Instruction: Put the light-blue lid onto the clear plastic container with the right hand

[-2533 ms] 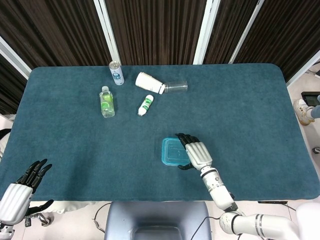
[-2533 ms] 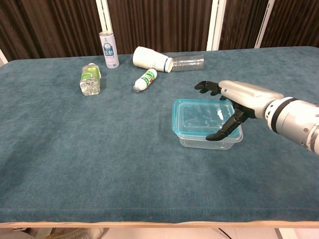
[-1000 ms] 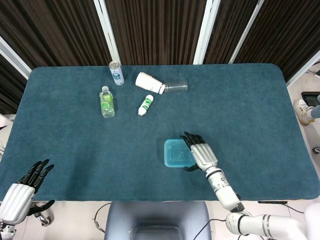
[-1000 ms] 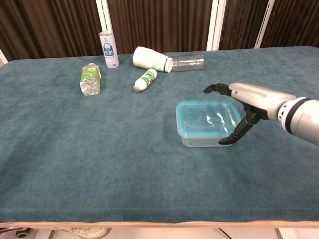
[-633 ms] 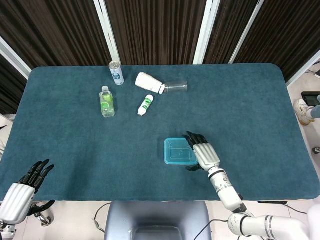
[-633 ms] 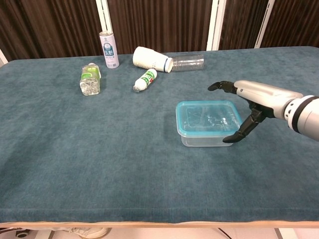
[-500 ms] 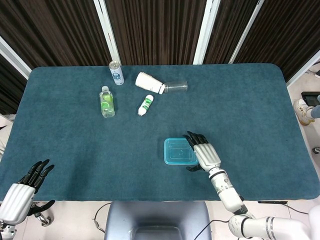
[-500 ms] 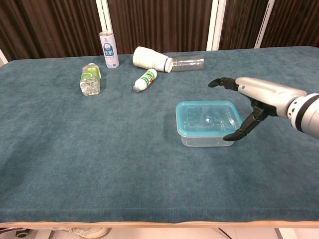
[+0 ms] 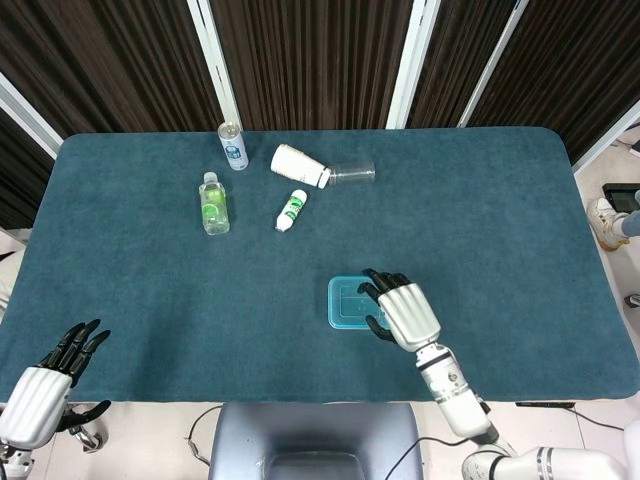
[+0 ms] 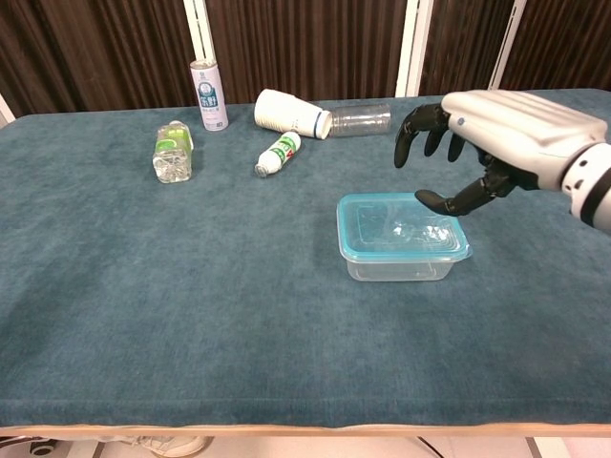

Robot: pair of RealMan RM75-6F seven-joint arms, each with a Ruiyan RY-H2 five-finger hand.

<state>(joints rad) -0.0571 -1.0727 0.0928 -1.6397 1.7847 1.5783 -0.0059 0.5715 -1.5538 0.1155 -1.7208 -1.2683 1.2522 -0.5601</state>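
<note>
We see the teal table (image 10: 191, 315) first. Our right hand (image 10: 487, 134) hovers palm-down above the container's right end, dark fingers (image 10: 420, 129) spread and holding nothing. Our left hand (image 9: 45, 385) sits off the table's near left corner, fingers apart, empty. The clear plastic container (image 10: 401, 262) stands right of centre, long axis left-right, with the light-blue lid (image 10: 396, 229) lying flat on its rim.

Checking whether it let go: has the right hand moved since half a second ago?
Yes. The right hand rose from beside the clear plastic container to above its light-blue lid.
</note>
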